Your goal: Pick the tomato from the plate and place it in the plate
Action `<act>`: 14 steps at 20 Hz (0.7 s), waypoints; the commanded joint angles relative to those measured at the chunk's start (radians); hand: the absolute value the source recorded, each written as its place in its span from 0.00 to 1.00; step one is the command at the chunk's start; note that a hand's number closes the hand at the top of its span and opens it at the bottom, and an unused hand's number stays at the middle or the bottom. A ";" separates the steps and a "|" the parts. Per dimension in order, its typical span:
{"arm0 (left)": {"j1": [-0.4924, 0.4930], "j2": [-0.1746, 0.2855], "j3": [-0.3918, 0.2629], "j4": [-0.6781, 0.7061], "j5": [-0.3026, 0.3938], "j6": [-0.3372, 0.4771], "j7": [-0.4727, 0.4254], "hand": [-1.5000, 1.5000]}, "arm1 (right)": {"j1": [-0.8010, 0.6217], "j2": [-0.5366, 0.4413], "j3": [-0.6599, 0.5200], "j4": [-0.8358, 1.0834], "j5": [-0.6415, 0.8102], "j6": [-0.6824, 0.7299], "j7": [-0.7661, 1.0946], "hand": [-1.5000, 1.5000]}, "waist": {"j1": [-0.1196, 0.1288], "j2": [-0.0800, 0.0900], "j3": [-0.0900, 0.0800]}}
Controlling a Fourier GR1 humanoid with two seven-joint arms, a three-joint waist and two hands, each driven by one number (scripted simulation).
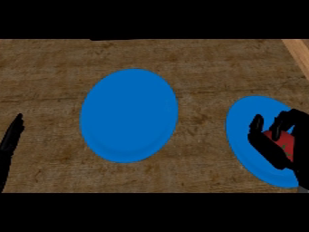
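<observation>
Right hand [308,145] has fingers and thumb curled round the tomato [282,139], a red patch showing between them, above the right plate [250,108] by the bench's [50,68] right edge. Being round, the tomato could roll out during the carry if the fingers sit off-centre. It lies in the palm's hollow; whether it touches the plate I cannot tell. Centre plate [128,115] lies well apart, at the bench's middle; left hand [9,136] rests open at the near-left corner.
</observation>
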 commanded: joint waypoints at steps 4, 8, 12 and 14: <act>-0.077 -0.026 -0.046 -0.010 -0.021 -0.007 0.035 0.50 | -0.203 0.169 0.271 -0.258 0.239 0.275 0.301 1.00 | 0.057 0.019 0.004; -0.039 0.009 -0.017 -0.011 0.005 -0.054 0.017 0.50 | -0.420 0.390 0.346 -0.108 0.313 0.389 0.437 1.00 | 0.081 0.022 0.005; -0.083 -0.024 -0.038 0.001 -0.024 -0.034 0.021 0.50 | -0.592 0.473 0.304 0.074 0.281 0.346 0.480 1.00 | 0.075 0.025 0.007; -0.098 -0.026 -0.035 0.040 -0.038 -0.022 0.002 0.50 | -0.630 0.475 0.293 0.187 0.228 0.278 0.511 1.00 | 0.083 0.029 0.007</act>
